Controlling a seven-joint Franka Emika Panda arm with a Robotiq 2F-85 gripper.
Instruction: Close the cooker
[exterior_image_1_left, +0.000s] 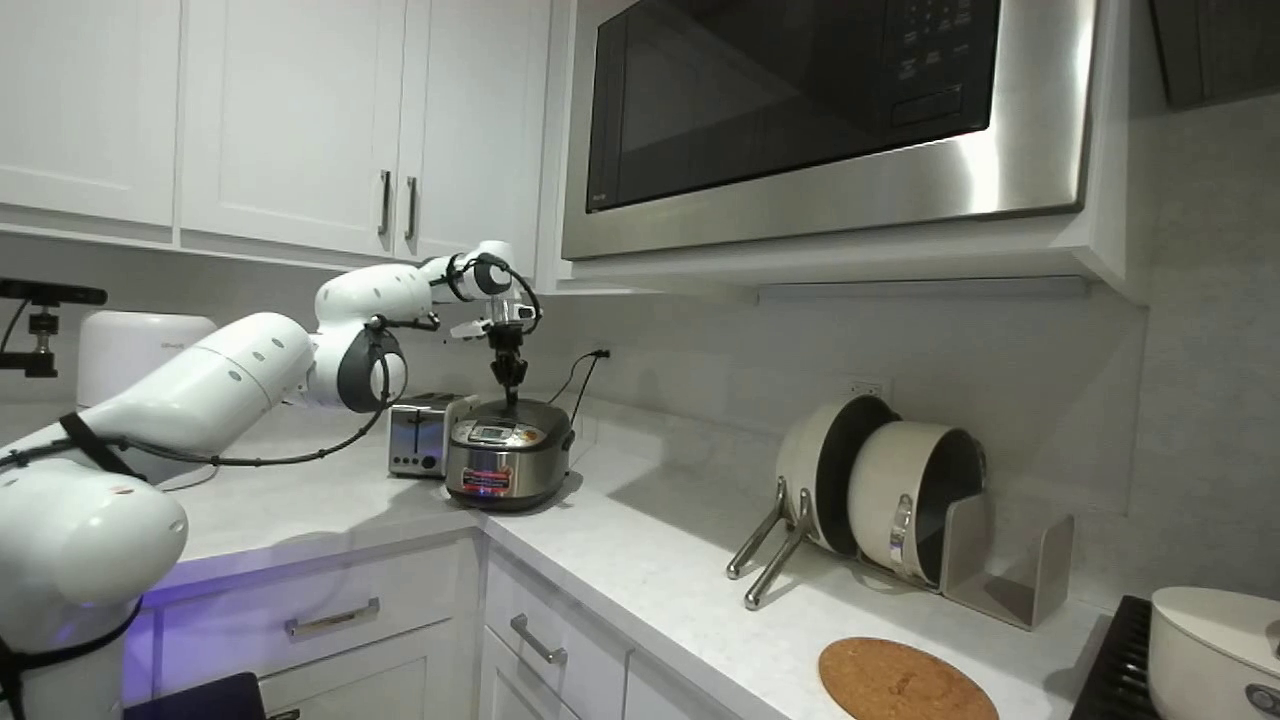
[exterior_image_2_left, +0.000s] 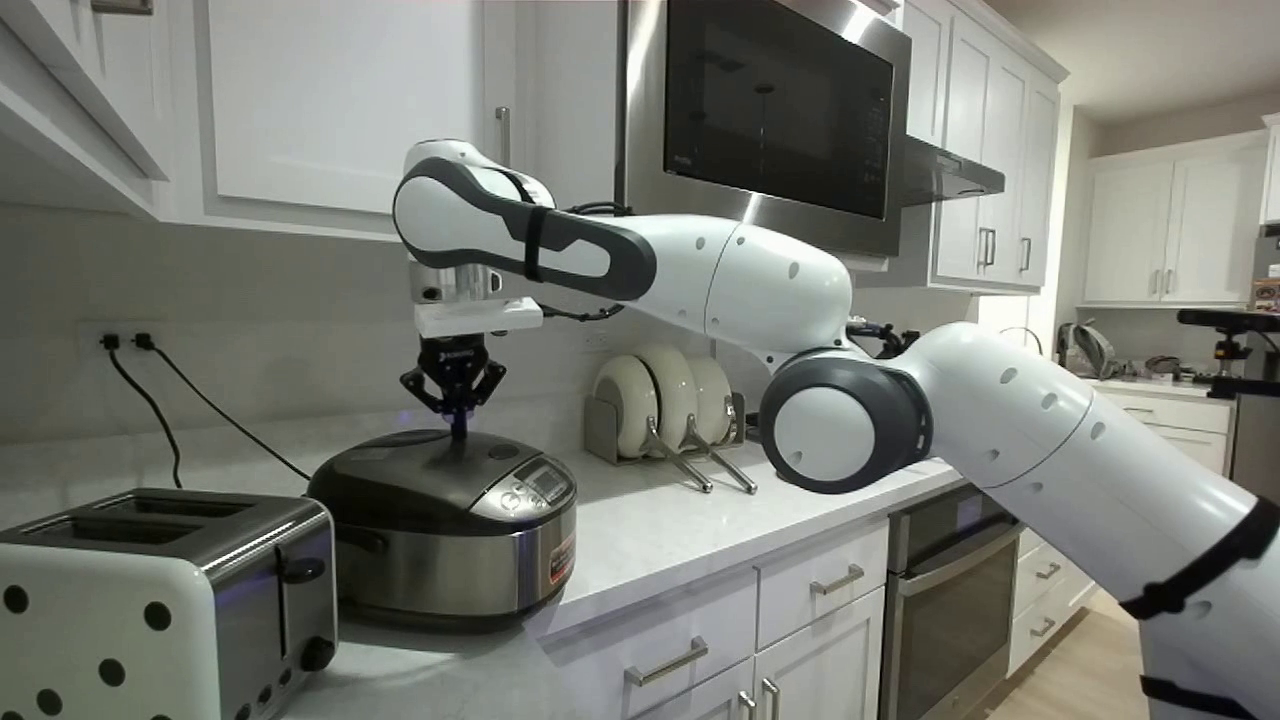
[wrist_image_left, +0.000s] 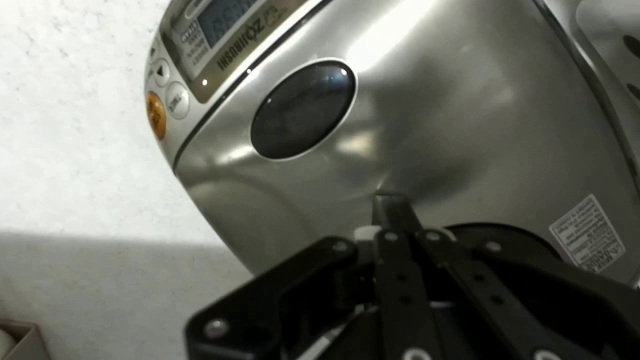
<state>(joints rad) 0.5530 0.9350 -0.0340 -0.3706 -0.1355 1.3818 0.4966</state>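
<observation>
The cooker (exterior_image_2_left: 440, 548) stands on the white counter (exterior_image_1_left: 630, 535), left of centre in both exterior views, and it fills much of the wrist view. Its dark lid (exterior_image_2_left: 400, 470) is down on the silver body. The white arm (exterior_image_2_left: 770, 280) stretches from the right edge of an exterior view, its end hanging over the cooker. The jaws point straight down, set narrow with their tips together, and the tips are at the top of the lid; whether they press on it, I cannot tell. In the wrist view they rise from the bottom of the frame to a spot just right of and below the centre. There the oval button (wrist_image_left: 302, 110) lies up and left of the tips, the display (wrist_image_left: 225, 22) sits at the top edge, and a printed sticker (wrist_image_left: 587, 232) shows at the lower right.

The toaster (exterior_image_2_left: 180, 600) stands just beside the cooker, at the lower left of an exterior view. Pans (exterior_image_1_left: 895, 480) stand on edge in a rack (exterior_image_1_left: 963, 545), right of centre in an exterior view, with a cork mat (exterior_image_1_left: 905, 680) below them near the bottom edge and a pale pot (exterior_image_1_left: 1205, 650) in the lower right corner. The microwave (exterior_image_1_left: 780, 100) spans the upper right, above the pans.
</observation>
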